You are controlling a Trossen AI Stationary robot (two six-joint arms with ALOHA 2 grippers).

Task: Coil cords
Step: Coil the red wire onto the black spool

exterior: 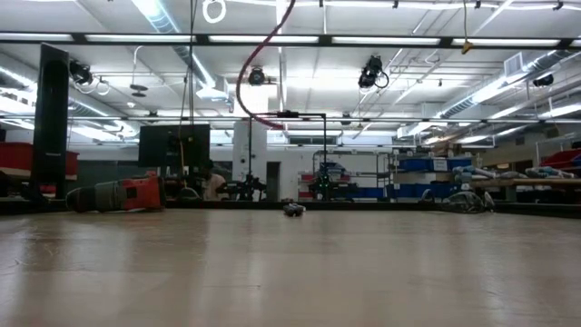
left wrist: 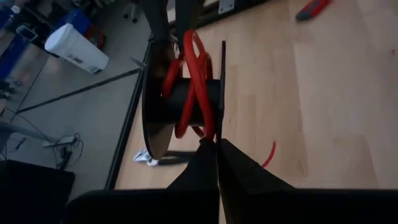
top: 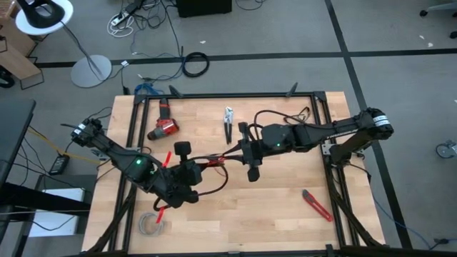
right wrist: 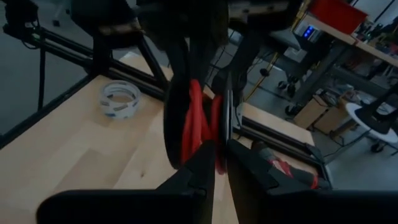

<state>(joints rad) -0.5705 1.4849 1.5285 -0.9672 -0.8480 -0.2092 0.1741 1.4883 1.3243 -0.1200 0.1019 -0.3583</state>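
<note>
A black spool with two thin flanges is held up over the table's middle, with the red cord wound round its core. My left gripper is shut on the spool. My right gripper faces it from the table's right and is slightly open at the cord right at the spool. In the high view a short red stretch spans the gap between the two grippers. A slack arc of cord hangs clear of the table. Both grippers are above the low view. My left gripper pinches the rim of one spool flange between its two fingertips, coming from the table's left and slanting down. The flange stands edge-on between the fingers, and the spool is lifted clear of the table. My right gripper holds its fingers slightly apart at the red cord, close beside a flange, reaching nearly level from the table's right. Whether the fingers touch the flange I cannot tell.
On the table lie a red drill at the far left, pliers at the far middle, a red-handled cutter at the near right and a tape roll at the near left. A black frame borders the table.
</note>
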